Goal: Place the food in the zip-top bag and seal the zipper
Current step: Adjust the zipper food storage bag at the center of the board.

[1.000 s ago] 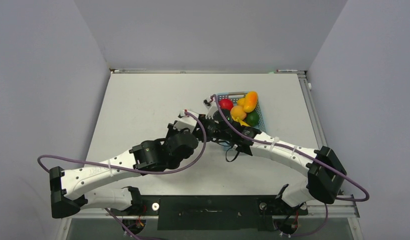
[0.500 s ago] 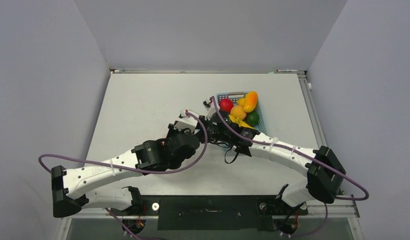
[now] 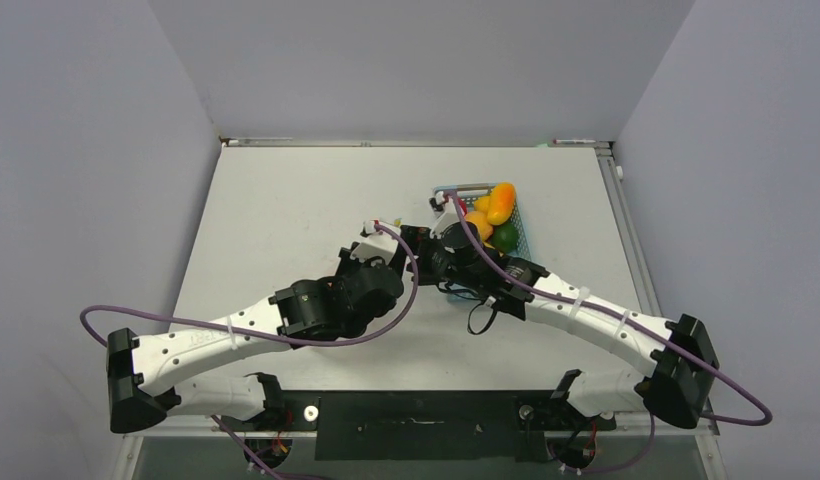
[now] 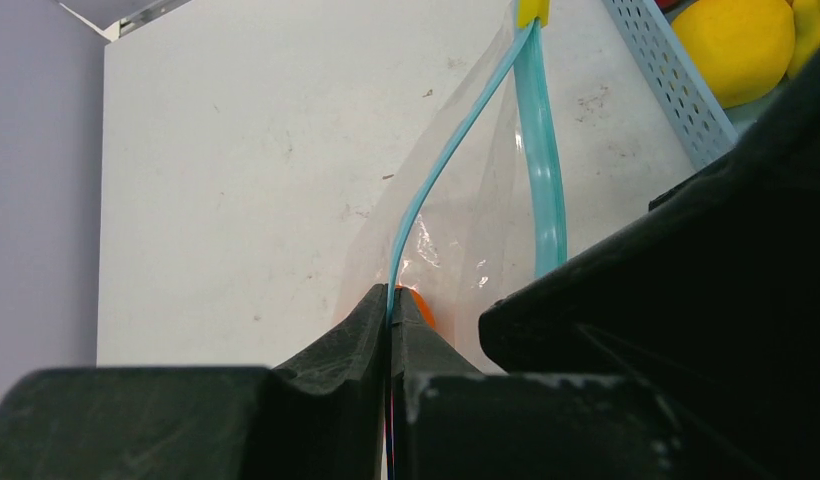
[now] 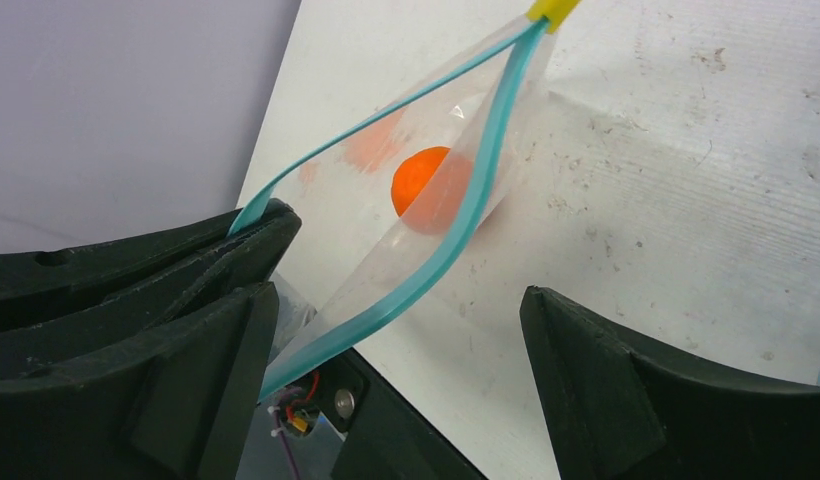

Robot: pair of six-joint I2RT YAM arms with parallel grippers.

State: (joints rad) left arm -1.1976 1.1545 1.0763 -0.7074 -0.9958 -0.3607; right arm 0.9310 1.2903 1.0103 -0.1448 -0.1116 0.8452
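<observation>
The clear zip-top bag [image 5: 441, 120] hangs with its mouth open. Its light-blue zipper [image 4: 539, 150] splits into two strips that meet at a yellow slider [image 5: 552, 9]. My left gripper [image 4: 391, 298] is shut on one zipper strip and holds it up. One orange food piece [image 5: 422, 186] lies inside the bag. My right gripper [image 5: 396, 295] is open and empty, with its fingers on either side of the other strip, right beside the left gripper. More food [image 3: 500, 203] in orange, yellow and green sits in the basket. In the top view both grippers meet left of the basket and hide the bag.
The light-blue basket [image 3: 522, 236] stands at the table's right middle, close behind the right wrist; its perforated wall [image 4: 658, 75] shows in the left wrist view. Purple cables loop off both arms. The table's right rail [image 3: 626, 225] runs beside the basket.
The right arm has swung: its elbow moved right and down and its wrist moved right toward the basket, covering the red fruit. The left gripper shifted slightly right.
</observation>
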